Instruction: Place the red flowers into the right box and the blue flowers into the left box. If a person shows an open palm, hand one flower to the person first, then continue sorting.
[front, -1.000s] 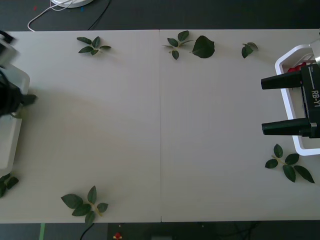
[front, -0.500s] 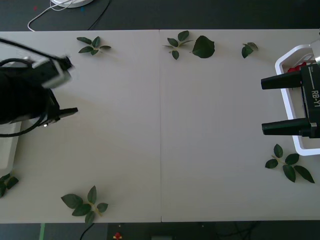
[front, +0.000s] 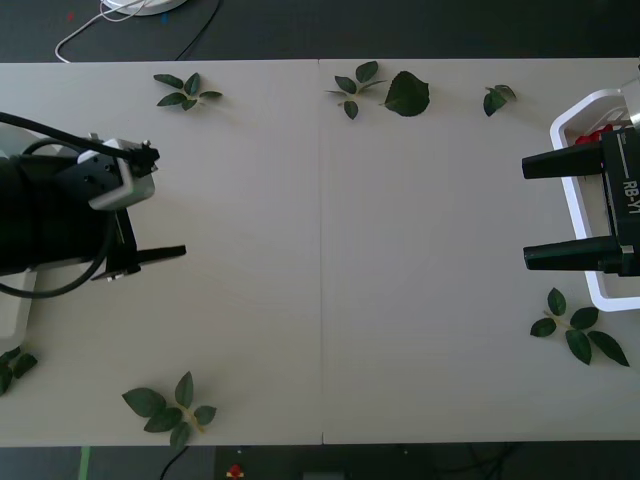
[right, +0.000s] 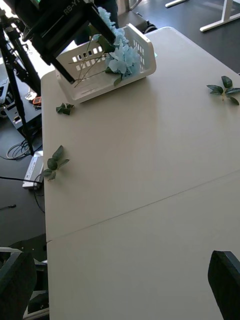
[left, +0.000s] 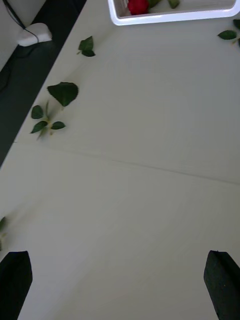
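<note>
Sorting looks close to done, judging by how things lie: no bloom rests on the bare table (front: 320, 260), only loose leaf sprigs (front: 168, 407) along its edges. Left gripper (front: 165, 205) sits near the table's left edge, just inboard of the left box (front: 18, 320), fingers pointing toward the table's middle; in its own wrist view the two black fingertips (left: 222, 280) stand wide apart at the corners with nothing between them, so it is spread and empty. Right gripper (front: 545, 208) hovers at the right edge, over the inner rim of the right box (front: 572, 115), both black fingers parallel and well apart, pointing toward the middle, also empty. Blue flowers (right: 120, 52) lie in the left box, heads bunched at one end and thin stems running along the basket's length; the left arm's body overhangs that basket in the right wrist view. Red flowers (left: 138, 6) show as a bloom inside the right box; a bit of red also peeks behind the right gripper in the front view. Relation that matters: each colour lies behind its own gripper, toward the table's outer edges, while both sets of fingers face the empty middle. The right arm has a flower nearer than the left. No open palm in sight. Whether all four of each colour are boxed cannot be told.
</note>
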